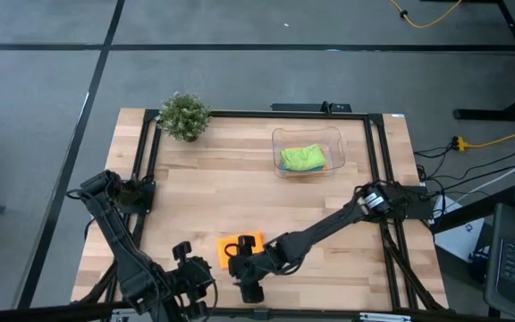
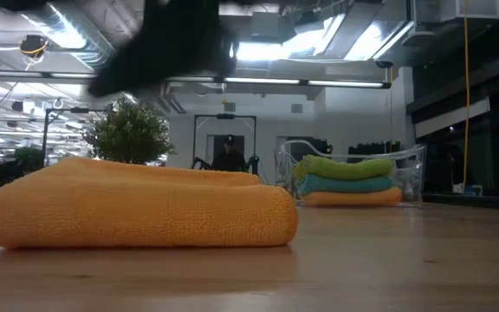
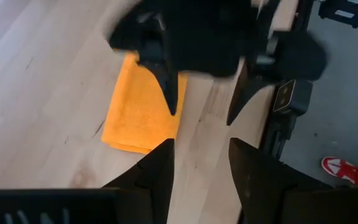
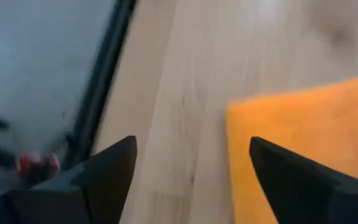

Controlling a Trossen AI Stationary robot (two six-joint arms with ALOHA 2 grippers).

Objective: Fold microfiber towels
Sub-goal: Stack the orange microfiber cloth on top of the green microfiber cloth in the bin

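A folded orange microfiber towel (image 1: 249, 240) (image 2: 137, 208) lies flat on the wooden table near its front edge. My right gripper (image 1: 237, 257) (image 4: 191, 168) hovers open over the towel's front left corner (image 3: 142, 112), its fingers clear of the cloth. My left gripper (image 1: 186, 257) (image 3: 201, 165) stands open just to the left of the towel, above bare table, with nothing between its fingers. In a clear plastic tub (image 1: 307, 152) at the back right, a green towel (image 2: 345, 167) rests on a teal one (image 2: 345, 184) and an orange one (image 2: 349, 198).
A small potted plant (image 1: 184, 116) stands at the table's far left corner. Black frame rails (image 1: 146, 170) run along the table's left, far and right edges. Bare wood lies between the orange towel and the tub.
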